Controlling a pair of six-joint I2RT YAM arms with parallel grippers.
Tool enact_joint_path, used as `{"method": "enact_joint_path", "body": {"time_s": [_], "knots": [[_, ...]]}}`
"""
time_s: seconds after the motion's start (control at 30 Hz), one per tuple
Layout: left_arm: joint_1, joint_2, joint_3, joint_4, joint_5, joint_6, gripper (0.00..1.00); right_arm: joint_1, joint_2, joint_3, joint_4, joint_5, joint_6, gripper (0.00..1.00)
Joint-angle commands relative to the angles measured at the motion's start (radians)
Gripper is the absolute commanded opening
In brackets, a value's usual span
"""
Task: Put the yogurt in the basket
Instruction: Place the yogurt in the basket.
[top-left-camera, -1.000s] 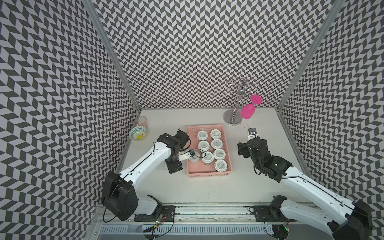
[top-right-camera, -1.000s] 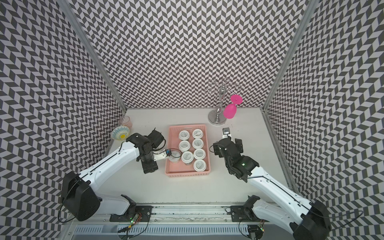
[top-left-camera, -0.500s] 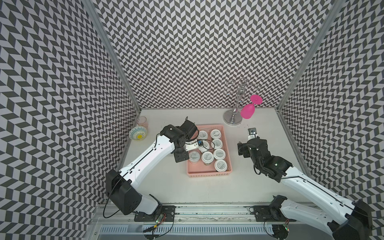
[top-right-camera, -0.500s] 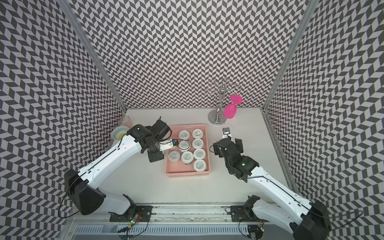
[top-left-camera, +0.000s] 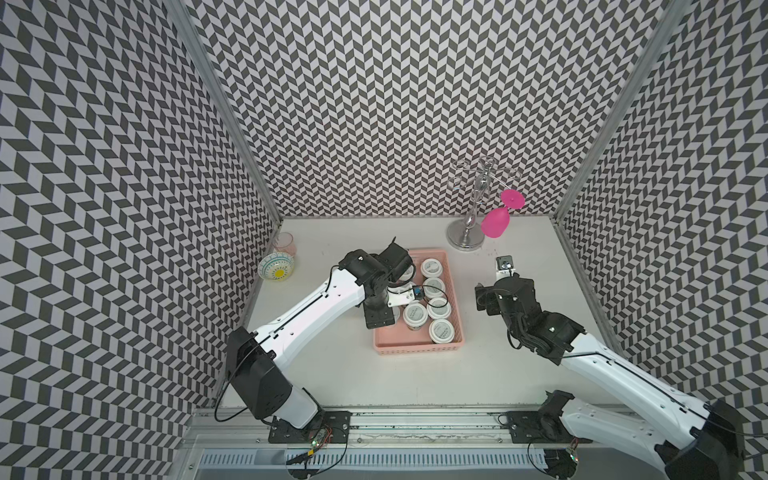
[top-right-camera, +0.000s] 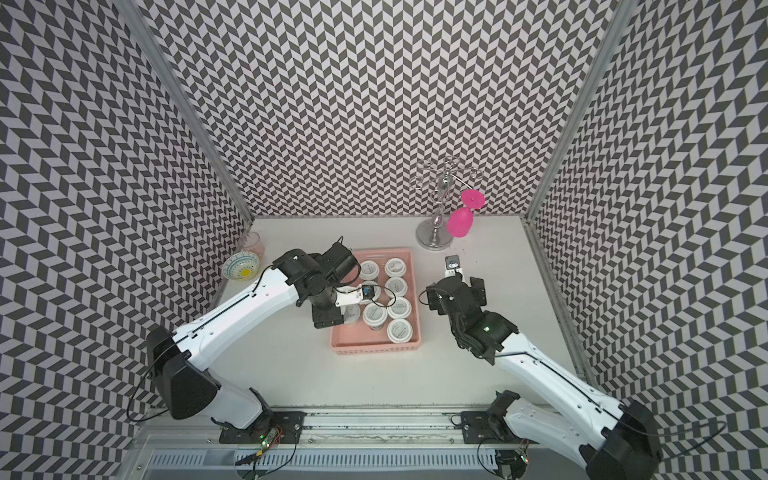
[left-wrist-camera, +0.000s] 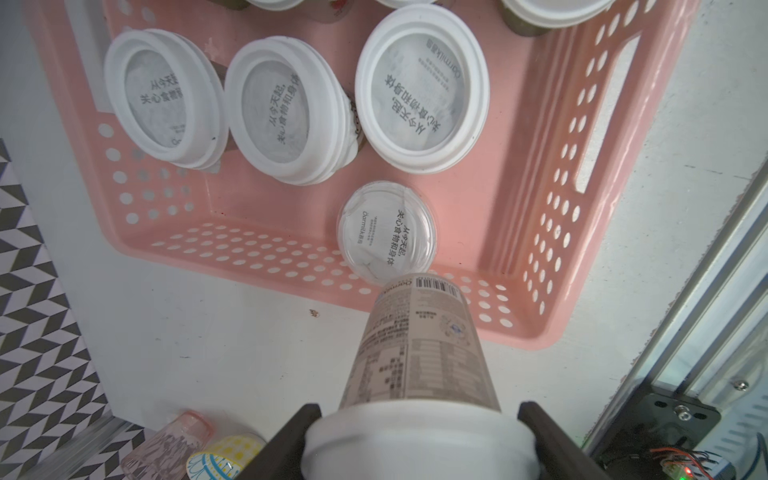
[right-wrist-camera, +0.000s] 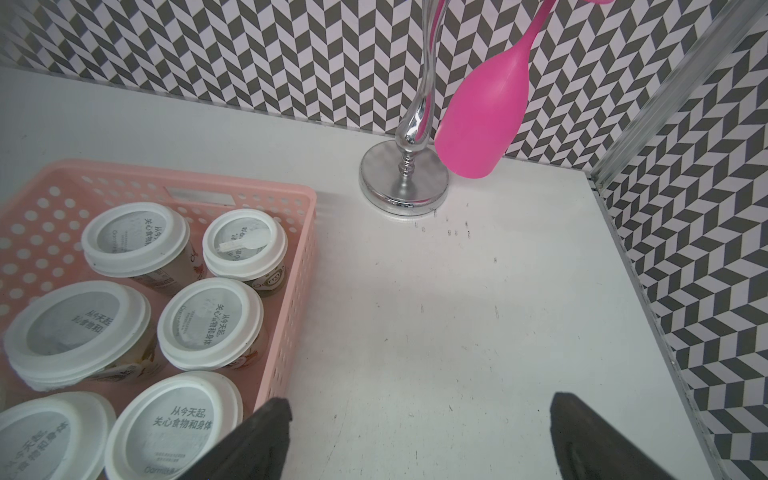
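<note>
A white, lightly scuffed table (top-left-camera: 415, 382) fills the lower middle of both top views, boxed in by black-and-white chevron walls (top-left-camera: 374, 104), with a metal rail (top-left-camera: 415, 419) along its near edge. A chrome stand (top-left-camera: 467, 237) with a pink glass (top-left-camera: 496, 220) sits at the upper right of the table, and a bowl (top-left-camera: 276, 267) at its upper left. The pink perforated basket (top-left-camera: 417, 349) lies at centre and holds upright yogurt cups (top-left-camera: 441, 330) with white lids bearing grey print. The left gripper (left-wrist-camera: 419, 409) is clamped on the lid of a held cup (left-wrist-camera: 419, 353), pale beige with small print and a barcode. Its base hangs over the basket's left wall. The right gripper (right-wrist-camera: 419, 440) hovers over bare table just right of the basket, with its jaws wide apart.
</note>
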Motion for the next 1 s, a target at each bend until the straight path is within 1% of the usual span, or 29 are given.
{"method": "enact_joint_path", "body": {"time_s": [0.0,0.23,0.33,0.7,0.97], "knots": [[-0.012,0.020,0.023,-0.006,0.059,0.005,0.75,-0.001,0.004,-0.014,0.038,0.014,-0.002,1.00],[-0.017,0.066,-0.018,0.006,0.096,-0.004,0.74,0.000,0.004,-0.014,0.037,0.014,-0.001,0.99],[-0.019,0.084,-0.028,0.043,0.109,-0.010,0.74,0.000,0.004,-0.014,0.037,0.015,-0.001,1.00],[-0.022,0.119,-0.086,0.089,0.110,-0.013,0.74,0.000,0.006,-0.015,0.036,0.016,-0.002,1.00],[-0.025,0.144,-0.102,0.110,0.130,-0.018,0.74,0.000,0.007,-0.014,0.037,0.015,-0.003,1.00]]}}
